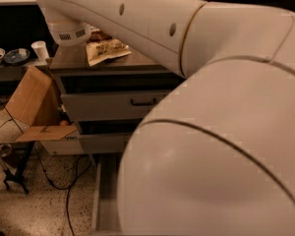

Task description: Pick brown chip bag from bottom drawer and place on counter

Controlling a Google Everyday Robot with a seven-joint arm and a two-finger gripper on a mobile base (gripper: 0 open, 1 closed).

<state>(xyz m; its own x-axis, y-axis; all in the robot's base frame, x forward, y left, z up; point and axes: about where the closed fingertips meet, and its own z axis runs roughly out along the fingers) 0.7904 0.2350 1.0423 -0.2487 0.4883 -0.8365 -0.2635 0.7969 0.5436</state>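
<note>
Chip bag [106, 49] lies on the tabletop [137, 62], in its left part, with the dark end to the back. The pincer [70, 35] is at the end of the white arm [137, 18], at the top edge of the picture, well above the tabletop. I cannot tell how far it is open or whether it holds something. The bottom drawer [104, 200] is pulled out, and the arm hides most of it. A cardboard box [32, 95] with open flaps stands to the left.

Speckled floor [39, 210], cardboard box [29, 95] at L, white cup [39, 49] behind; dim warm light.
</note>
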